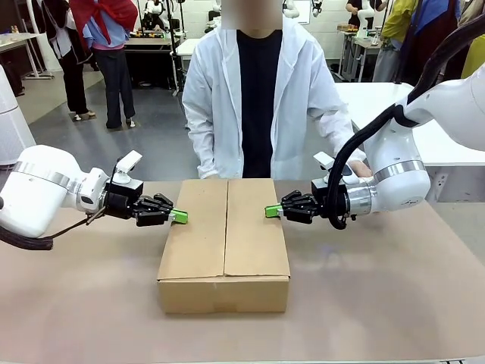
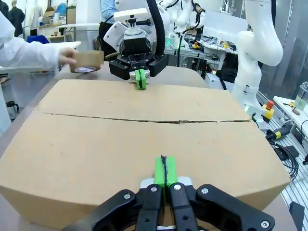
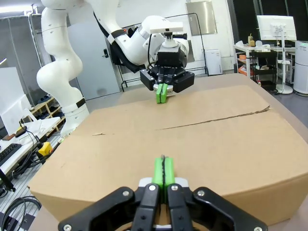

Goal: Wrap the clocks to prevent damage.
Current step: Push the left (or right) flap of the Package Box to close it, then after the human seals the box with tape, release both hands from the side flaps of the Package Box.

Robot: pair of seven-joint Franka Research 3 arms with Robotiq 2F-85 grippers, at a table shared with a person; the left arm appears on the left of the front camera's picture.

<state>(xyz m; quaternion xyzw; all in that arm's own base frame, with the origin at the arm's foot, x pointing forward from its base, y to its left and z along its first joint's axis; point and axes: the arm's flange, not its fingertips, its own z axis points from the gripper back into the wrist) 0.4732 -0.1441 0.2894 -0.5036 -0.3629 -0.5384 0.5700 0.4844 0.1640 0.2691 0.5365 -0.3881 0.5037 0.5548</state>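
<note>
On the brown table (image 1: 379,303), the left gripper (image 1: 180,217) and the right gripper (image 1: 270,211), both clenched and empty, touch a closed cardboard box (image 1: 225,246), with the fragile clocks probably below them inside, best gripped gently by the sides.

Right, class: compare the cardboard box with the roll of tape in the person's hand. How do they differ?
The cardboard box is large and rectangular; the tape roll is small and round. The box rests on the table, flaps closed; the roll is held in the person's hand. Both are brown.
</note>
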